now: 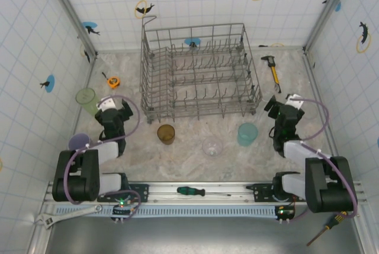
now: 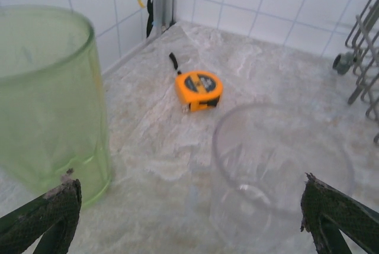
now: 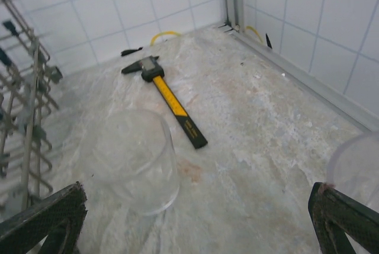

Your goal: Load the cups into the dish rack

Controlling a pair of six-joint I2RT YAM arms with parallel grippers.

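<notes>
Left gripper [image 2: 189,221] stands fully spread and empty. A clear cup [image 2: 266,171] sits just ahead toward its right finger, a tall green cup [image 2: 47,94] ahead-left, an orange tape measure [image 2: 198,90] beyond. Right gripper [image 3: 195,221] is equally wide and empty, with a clear tumbler [image 3: 139,159] ahead-left, the dish rack [image 3: 34,118] further left and a hammer [image 3: 169,103] beyond.

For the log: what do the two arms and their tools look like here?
Both the left arm and right arm are black, blocky links with pale grey segments, each trailed by a looping lilac cable. The left tool and right tool have dark, rough-textured fingers with scuffed tips.
</notes>
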